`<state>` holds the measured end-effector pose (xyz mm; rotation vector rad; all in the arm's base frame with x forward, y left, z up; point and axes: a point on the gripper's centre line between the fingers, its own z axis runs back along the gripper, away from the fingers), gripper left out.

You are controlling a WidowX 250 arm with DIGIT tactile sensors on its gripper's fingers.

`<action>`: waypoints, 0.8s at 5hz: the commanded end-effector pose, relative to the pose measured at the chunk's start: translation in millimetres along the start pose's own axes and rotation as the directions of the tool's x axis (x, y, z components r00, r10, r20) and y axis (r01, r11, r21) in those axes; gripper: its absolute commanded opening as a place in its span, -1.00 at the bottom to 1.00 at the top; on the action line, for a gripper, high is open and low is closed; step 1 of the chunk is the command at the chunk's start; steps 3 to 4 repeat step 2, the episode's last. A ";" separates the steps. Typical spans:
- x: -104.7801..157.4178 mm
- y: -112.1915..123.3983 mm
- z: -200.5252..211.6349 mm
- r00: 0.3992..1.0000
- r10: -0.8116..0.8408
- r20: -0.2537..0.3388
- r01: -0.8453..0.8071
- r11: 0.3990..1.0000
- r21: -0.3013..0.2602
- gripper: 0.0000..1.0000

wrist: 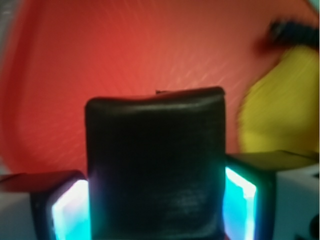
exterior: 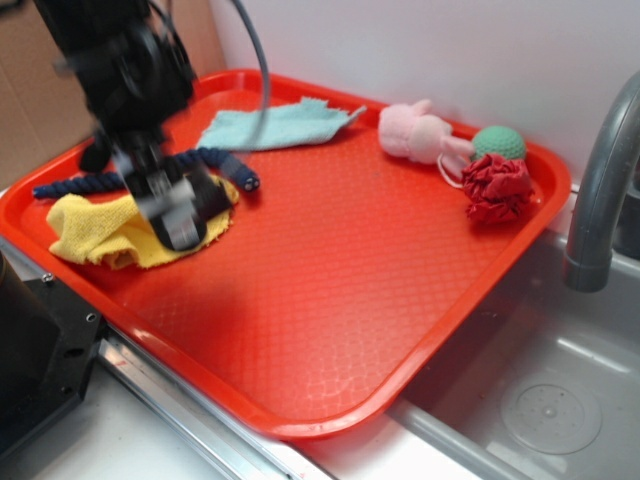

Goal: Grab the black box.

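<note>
A: Two views, and both put the black box (wrist: 155, 165) between your fingers (wrist: 240, 197). In the wrist view it fills the lower middle of the frame, a glowing pad pressed against each of its sides, so the gripper (exterior: 182, 205) is closed on it to about the box's own width.

B: Which way does the box lie?

A: Its long axis seems to run straight out from the wrist camera, toward the top of that frame; you hold it across the short width. The far end with its rounded corners sticks out past the pads.

B: Is it off the tray?

A: You cannot tell for sure. In the exterior view the gripper is blurred, at the left of the frame, over the right edge of the yellow cloth (exterior: 95, 232). The wrist view shows bare red tray (exterior: 340, 290) beyond the box, which suggests it is raised, but that is a judgement.

B: Room to move?

A: Plenty toward the lower right of the exterior frame: open tray floor. Just behind the gripper lies the dark blue rope (exterior: 215, 160), and the tray's left rim is near. The faucet (exterior: 605, 180) stands well apart at the right.
</note>
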<state>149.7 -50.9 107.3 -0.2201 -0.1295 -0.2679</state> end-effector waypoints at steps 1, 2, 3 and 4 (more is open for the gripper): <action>46.4 11.0 90.6 1.000 0.012 -0.010 -0.011 0.992 0.126 -1.00; 48.2 20.5 99.2 0.996 0.081 -0.025 -0.078 0.990 0.114 -1.00; 48.2 20.5 99.2 0.996 0.081 -0.025 -0.078 0.990 0.114 -1.00; 48.2 20.5 99.2 0.996 0.081 -0.025 -0.078 0.990 0.114 -1.00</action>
